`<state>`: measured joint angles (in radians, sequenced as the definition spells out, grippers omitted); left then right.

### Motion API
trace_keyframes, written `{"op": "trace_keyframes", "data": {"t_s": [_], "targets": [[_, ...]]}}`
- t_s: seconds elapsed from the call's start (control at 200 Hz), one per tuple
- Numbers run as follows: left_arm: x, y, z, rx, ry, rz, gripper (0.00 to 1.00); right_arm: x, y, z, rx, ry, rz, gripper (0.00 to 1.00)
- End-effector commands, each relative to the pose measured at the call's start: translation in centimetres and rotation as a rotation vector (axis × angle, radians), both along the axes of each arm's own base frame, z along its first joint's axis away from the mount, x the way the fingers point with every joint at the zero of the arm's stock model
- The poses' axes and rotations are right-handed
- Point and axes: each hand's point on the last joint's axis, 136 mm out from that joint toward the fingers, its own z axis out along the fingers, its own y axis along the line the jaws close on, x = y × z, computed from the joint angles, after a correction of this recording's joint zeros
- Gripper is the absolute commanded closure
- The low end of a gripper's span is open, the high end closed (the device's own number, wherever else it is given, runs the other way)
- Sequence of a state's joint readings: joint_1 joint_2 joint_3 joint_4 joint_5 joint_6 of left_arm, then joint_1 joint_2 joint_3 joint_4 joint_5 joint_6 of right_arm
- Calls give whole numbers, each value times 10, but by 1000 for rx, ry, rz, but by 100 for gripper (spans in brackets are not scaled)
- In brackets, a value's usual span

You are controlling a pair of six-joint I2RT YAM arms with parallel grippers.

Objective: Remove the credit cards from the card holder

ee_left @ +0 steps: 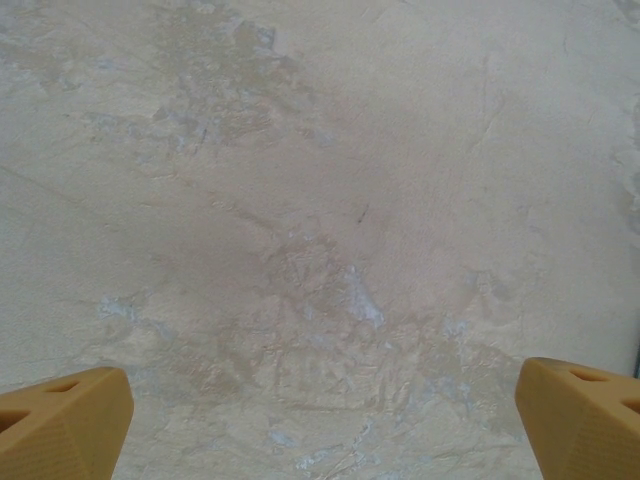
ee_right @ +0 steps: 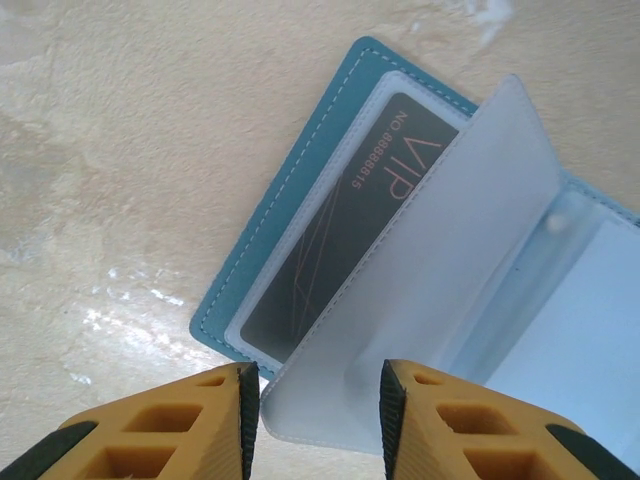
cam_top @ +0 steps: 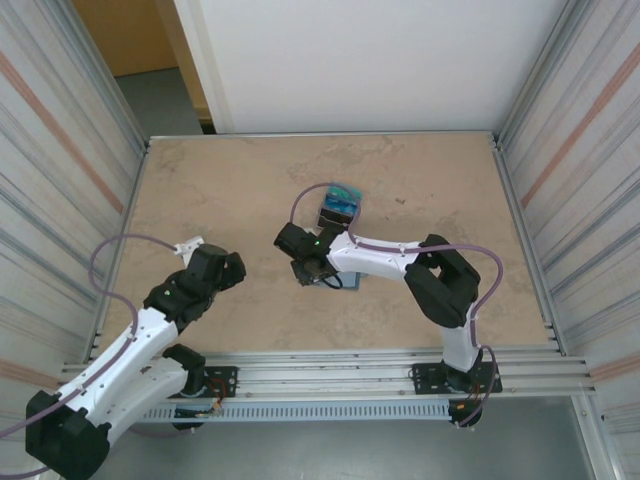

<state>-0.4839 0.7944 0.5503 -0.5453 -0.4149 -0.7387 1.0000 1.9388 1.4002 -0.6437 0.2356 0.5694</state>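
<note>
Toward the near left corner of the marbled beige worktop, the left gripper hovers over bare surface, its yellow fingers spread wide and holding nothing. Around the worktop's middle, the teal-blue card holder lies open and flat. A dark card sits in its clear sleeve, printed "VIP" with a number starting "NO.8888". The right gripper has its jaws parted either side of the near corner of a pale inner flap. Just beyond, toward the far edge, a small dark tray holds teal cards.
</note>
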Motion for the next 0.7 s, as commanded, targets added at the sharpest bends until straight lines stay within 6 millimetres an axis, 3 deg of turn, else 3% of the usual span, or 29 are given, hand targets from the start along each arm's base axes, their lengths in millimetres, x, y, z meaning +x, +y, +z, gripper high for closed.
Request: {"op": "trace_keyframes", "data": {"t_s": [0.0,0.411,0.692], "targets": [[7,-3,17,-10,-42,-14,1,1,-17,19,-29,-53,-54,62],[12,-10,26,-24,-55,-43,1,-5,-54,15,-55,-57,-164,62],[17,-24,30,1,-61,-79,1,-8,-80,-6,-71,-15,-223,63]]}}
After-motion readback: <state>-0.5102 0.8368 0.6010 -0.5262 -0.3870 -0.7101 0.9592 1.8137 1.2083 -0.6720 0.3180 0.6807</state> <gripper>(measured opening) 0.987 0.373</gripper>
